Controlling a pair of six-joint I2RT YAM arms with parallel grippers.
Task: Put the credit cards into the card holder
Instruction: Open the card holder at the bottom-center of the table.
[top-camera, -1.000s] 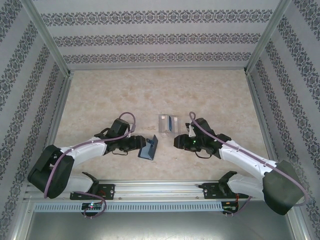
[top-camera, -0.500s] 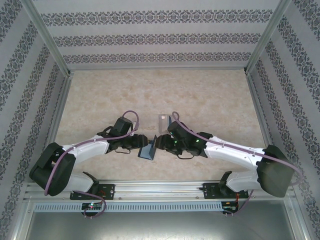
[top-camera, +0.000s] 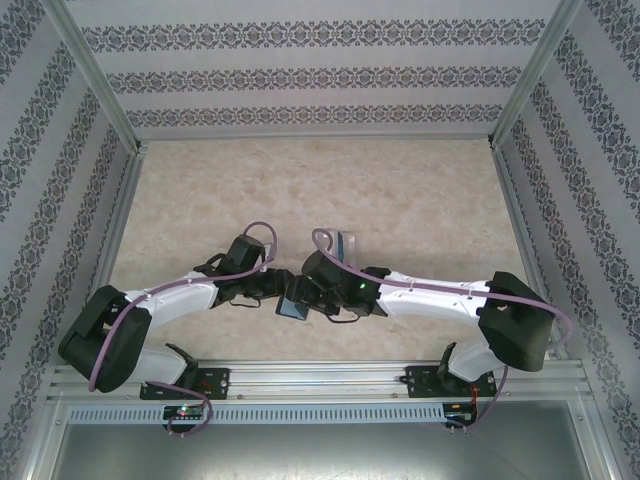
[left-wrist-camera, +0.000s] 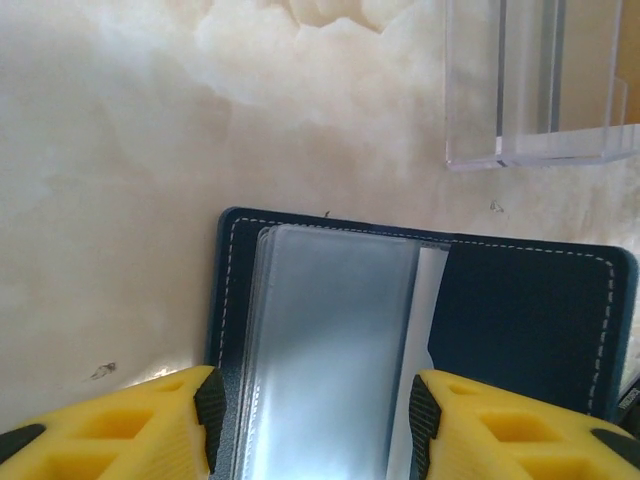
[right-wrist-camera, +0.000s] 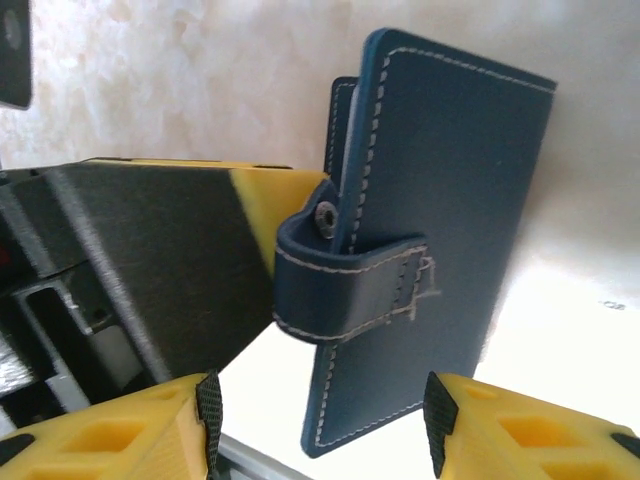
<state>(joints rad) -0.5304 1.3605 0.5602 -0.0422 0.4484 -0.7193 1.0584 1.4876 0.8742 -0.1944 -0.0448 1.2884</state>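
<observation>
Marbled beige counter fills the floor of a booth with patterned wallpaper, and along its near edge runs a metal rail where both arms are bolted. From there the two arms reach inward and meet just in front of the middle of the counter, their wrists almost nose to nose over the card holder. The dark blue holder stands on edge between them, opened like a book. The left gripper is about half open and has hold of it: its yellow fingers bracket the leaf that carries the clear plastic sleeves, one black pad against the stitched outer edge and the other pressed in at the inner edge of the sleeves, with the second blue leaf spreading off to the right. Seen from the right wrist, one of those left fingers lies flat against the holder's far side, and the snap tab curls round the edge toward it, its metal stud showing. The right gripper is parted about as wide, its jaws either side of the outer cover's lower corner with a gap on both sides, gripping nothing. Just beyond the holder, apart from it, a clear plastic stand sits on the counter. Farther back the bare counter runs to the striped walls.
</observation>
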